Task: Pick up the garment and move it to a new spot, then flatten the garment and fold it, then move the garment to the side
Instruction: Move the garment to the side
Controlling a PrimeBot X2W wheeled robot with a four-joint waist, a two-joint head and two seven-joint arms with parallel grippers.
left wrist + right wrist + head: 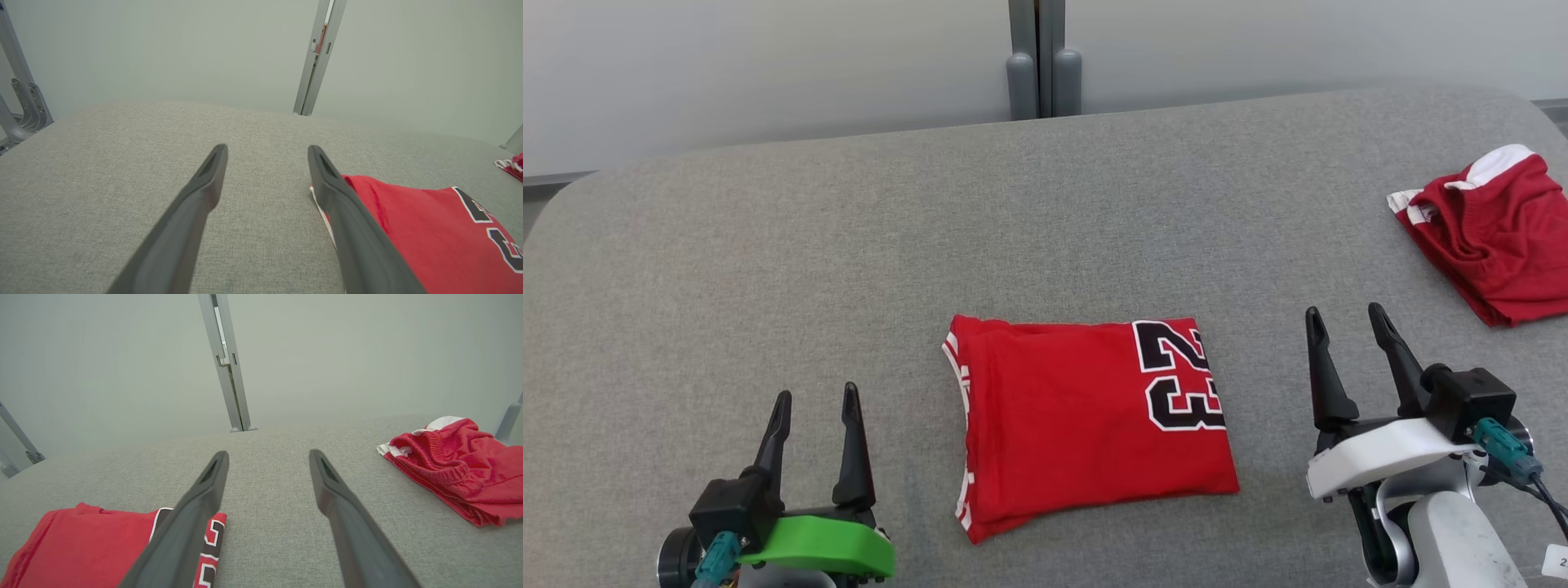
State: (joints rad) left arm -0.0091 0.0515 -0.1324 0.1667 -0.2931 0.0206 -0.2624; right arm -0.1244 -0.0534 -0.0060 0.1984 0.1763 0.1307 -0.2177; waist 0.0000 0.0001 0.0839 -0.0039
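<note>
left fingers (852, 445) apart, empty, left of folded garment (1078, 416) | right fingers (1325, 376) apart, empty, right of it | both pointing forward

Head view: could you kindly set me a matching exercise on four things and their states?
1 jersey
2 shorts
3 left pincer
4 right pincer

a open, on a white mount
b folded, centre
c open, on a green mount
d crumpled, far right

Pairs: 1-b, 2-d, 3-c, 4-a
</note>
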